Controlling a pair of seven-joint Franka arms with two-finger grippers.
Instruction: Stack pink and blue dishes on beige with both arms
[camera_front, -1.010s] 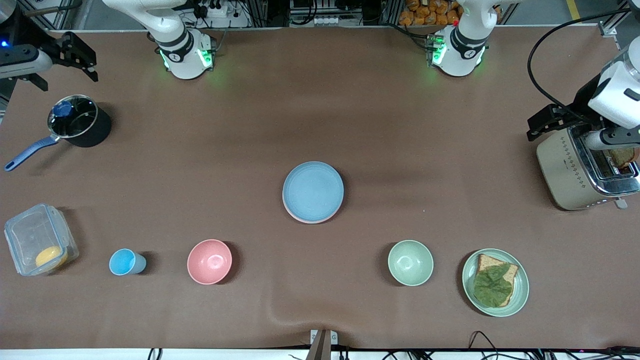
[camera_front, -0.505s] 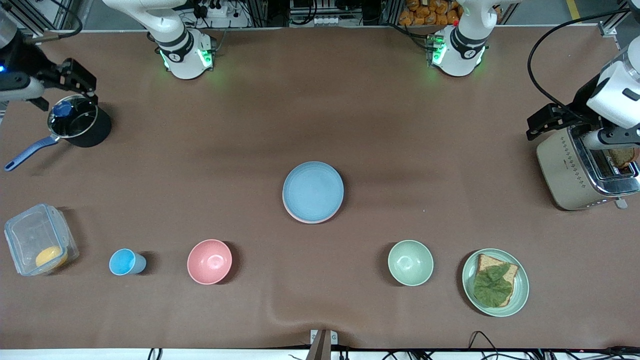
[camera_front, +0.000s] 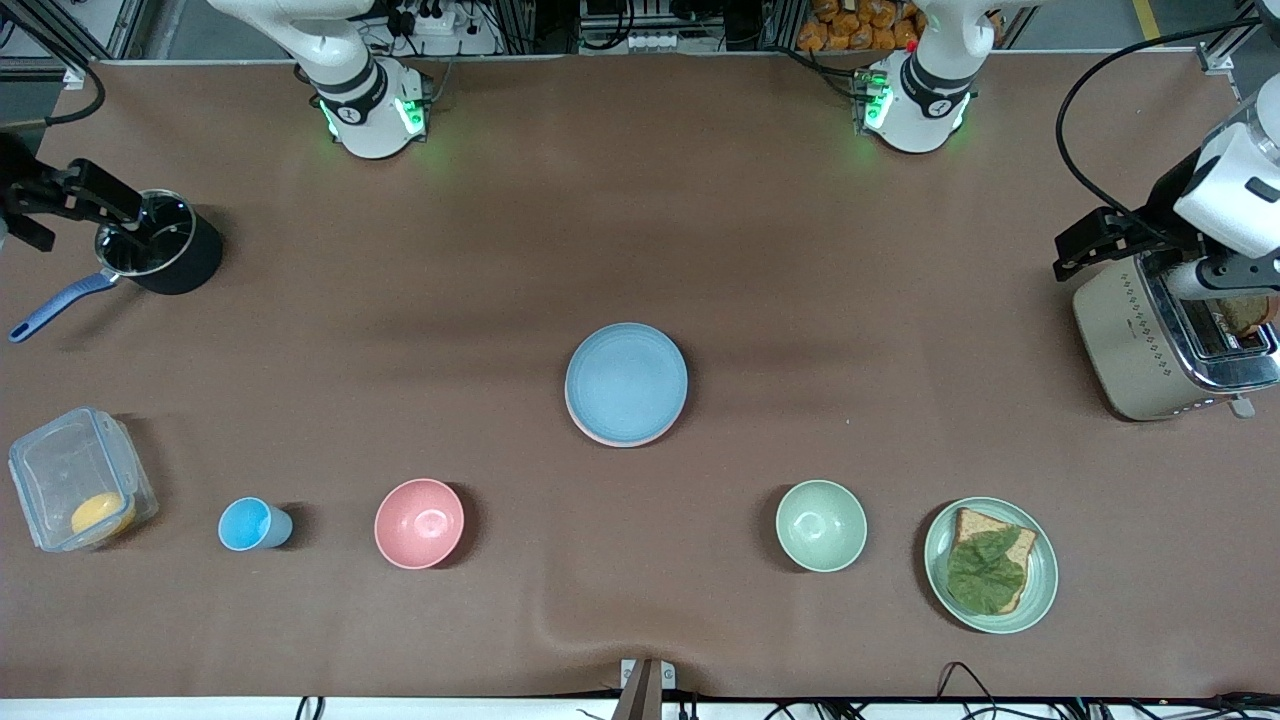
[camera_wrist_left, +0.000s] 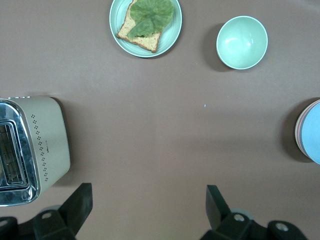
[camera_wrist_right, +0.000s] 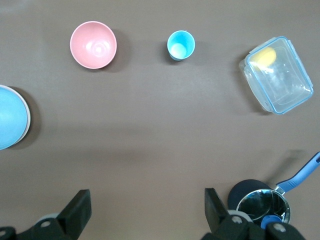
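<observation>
The light blue plate (camera_front: 626, 380) lies on top of a stack in the middle of the table. The pink plate (camera_front: 598, 436) shows only as a thin rim under it. A pale edge of the beige plate (camera_wrist_right: 27, 123) peeps out below in the right wrist view; the rest is hidden. My right gripper (camera_front: 85, 205) hangs open and empty over the pot (camera_front: 160, 255) at the right arm's end. My left gripper (camera_front: 1110, 245) hangs open and empty over the toaster (camera_front: 1165, 345) at the left arm's end. In the wrist views both the left gripper (camera_wrist_left: 148, 192) and the right gripper (camera_wrist_right: 147, 197) hold nothing.
Nearer the front camera stand a clear box (camera_front: 80, 480) with something yellow, a small blue cup (camera_front: 250, 524), a deep pink bowl (camera_front: 419, 523), a green bowl (camera_front: 821, 525) and a green plate (camera_front: 1040, 570) with bread and a leaf.
My right gripper has swung from the table's back corner down over the pot, toward the table's end. The left arm and the plate stack have not moved.
</observation>
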